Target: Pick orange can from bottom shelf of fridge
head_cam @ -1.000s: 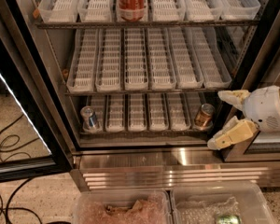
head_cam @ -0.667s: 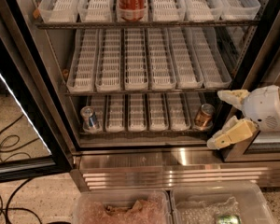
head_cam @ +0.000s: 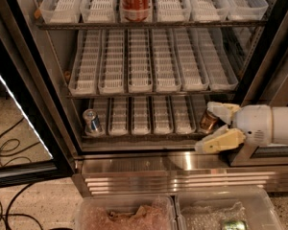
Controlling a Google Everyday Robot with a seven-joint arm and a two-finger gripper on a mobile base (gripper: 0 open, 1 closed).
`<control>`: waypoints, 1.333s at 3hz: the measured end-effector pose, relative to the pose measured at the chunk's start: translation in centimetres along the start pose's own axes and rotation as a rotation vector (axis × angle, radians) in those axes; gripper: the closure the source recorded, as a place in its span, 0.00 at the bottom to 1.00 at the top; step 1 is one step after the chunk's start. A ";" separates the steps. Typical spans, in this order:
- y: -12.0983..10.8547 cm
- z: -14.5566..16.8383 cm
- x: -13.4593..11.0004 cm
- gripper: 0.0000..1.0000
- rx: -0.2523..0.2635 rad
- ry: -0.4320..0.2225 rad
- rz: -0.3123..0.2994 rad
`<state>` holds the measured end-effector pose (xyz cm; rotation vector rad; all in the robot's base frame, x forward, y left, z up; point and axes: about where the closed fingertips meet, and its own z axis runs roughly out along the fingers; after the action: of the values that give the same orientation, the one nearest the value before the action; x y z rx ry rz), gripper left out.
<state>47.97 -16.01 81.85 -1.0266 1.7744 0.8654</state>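
The orange can (head_cam: 208,121) stands at the right end of the bottom shelf (head_cam: 141,116) of the fridge (head_cam: 182,174), in shadow. My gripper (head_cam: 205,127), white with pale yellow fingers (head_cam: 220,141), reaches in from the right. It is open, with one finger above and behind the can and the other below and in front of it. The can shows between the fingers. I cannot tell whether either finger touches it.
A blue-and-silver can (head_cam: 92,122) stands at the left end of the same shelf. A red cola can (head_cam: 136,1) is on the top rack. The black door frame (head_cam: 26,95) hangs open at left. Two clear plastic bins (head_cam: 127,214) lie below. Cables (head_cam: 5,145) cross the floor at left.
My gripper has moved a little to the left, so its fingers now lie on either side of the orange can. The cans have not moved.
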 end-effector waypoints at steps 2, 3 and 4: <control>-0.2 2.5 0.4 0.00 0.113 -0.171 0.284; -0.2 2.6 0.5 0.00 0.124 -0.175 0.298; 2.3 3.5 0.1 0.00 0.196 -0.163 0.309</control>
<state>47.12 -12.06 80.79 -0.5475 1.8616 0.9128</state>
